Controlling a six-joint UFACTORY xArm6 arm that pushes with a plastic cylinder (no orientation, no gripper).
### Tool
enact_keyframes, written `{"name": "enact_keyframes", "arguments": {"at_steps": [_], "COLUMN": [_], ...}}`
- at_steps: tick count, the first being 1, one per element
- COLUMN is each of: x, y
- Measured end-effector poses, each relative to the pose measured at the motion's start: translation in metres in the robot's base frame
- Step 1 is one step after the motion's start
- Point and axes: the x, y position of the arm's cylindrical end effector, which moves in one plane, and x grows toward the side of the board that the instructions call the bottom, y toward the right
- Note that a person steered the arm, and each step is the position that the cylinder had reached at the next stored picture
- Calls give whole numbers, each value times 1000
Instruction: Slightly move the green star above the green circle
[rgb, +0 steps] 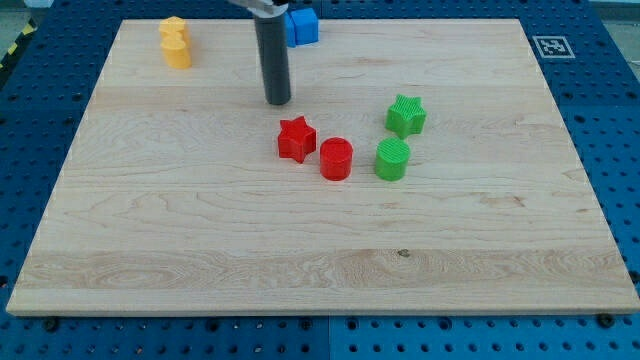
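Two ribbed greens, star (406, 115), circle (392, 159)

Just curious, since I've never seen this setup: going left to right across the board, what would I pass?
Yellow block → my tip → red star → red cylinder → green circle → green star.

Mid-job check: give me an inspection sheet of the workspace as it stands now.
Surface: wooden board, flat.
Job's things: green star sits just toward the view's top of the green circle, a small gap between.
Clutter: red star, red cylinder, yellow block, blue block.
Grippers: none; my tip is just toward the view's top of the red star, left of the green star, touching nothing.
Cables: nothing seen.
Surroundings: blue perforated table; marker tag.
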Motion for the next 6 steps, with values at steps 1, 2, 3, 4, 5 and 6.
{"name": "enact_keyframes", "arguments": {"at_steps": [1, 2, 3, 4, 5, 6], "x": [-22, -28, -6, 41, 42, 48], "y": [53, 130, 214, 244, 244, 228]}}
